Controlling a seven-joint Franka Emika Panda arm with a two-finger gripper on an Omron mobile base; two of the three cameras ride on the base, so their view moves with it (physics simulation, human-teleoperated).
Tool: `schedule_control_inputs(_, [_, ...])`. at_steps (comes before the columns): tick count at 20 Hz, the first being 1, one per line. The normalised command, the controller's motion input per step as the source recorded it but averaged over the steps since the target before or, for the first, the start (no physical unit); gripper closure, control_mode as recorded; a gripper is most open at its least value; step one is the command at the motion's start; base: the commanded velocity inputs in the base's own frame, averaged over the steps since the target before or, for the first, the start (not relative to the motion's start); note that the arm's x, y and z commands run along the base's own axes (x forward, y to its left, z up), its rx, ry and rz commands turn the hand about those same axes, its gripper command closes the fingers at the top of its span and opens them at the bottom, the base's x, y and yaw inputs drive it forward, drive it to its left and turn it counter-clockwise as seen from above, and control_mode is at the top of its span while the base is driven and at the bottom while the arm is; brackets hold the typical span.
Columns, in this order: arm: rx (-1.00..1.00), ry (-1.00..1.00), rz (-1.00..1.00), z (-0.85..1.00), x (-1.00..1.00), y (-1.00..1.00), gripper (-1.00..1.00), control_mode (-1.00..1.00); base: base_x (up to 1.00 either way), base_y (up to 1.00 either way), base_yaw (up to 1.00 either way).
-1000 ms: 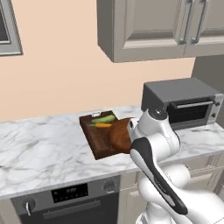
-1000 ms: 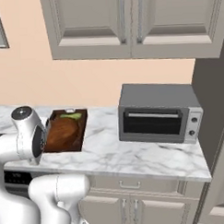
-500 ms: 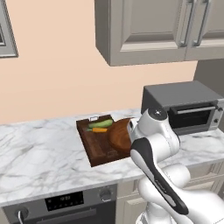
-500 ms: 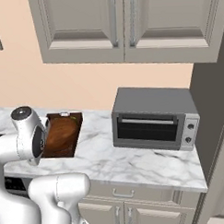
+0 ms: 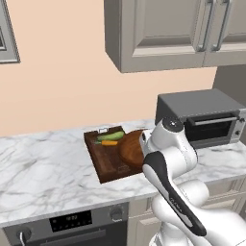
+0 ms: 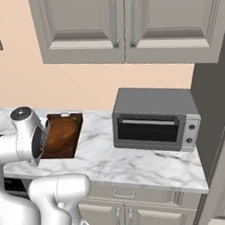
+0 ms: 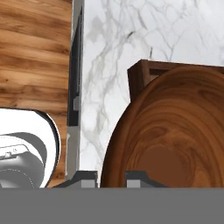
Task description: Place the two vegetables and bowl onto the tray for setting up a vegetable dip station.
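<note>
The round reddish-brown bowl (image 5: 130, 148), smooth with ringed wood grain, is tilting up on its edge over the right end of the tray (image 5: 106, 162). The tool (image 7: 111, 176) is pinching narrowly on the bowl's rim, its 2 dark fingertips (image 7: 87, 178) showing at the rim in the hand view. The dark brown rectangular tray, with a raised rim, is lying on the veined white marble desk (image 5: 43, 168), its long axis running away toward the wall. At its far end the oblong green cucumber (image 5: 111, 136) and the slim orange carrot (image 5: 109, 142) are lying side by side, crosswise to the tray. A boxy grey toaster oven (image 6: 154, 118) is standing to the right.
</note>
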Motion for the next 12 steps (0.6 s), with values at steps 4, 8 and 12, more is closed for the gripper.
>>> schedule_control_inputs(4, [0.00, 0.00, 0.00, 0.00, 0.00, 0.00, 1.00, 1.00, 0.00, 0.00, 0.00])
schedule_control_inputs(8, [0.00, 0.00, 0.02, -0.04, 0.27, 0.03, 1.00, -1.00, 0.00, 0.00, 0.00])
schedule_control_inputs(12, [0.01, 0.00, 0.02, 0.00, 0.64, 0.22, 1.00, -1.00, 0.00, 0.00, 0.00])
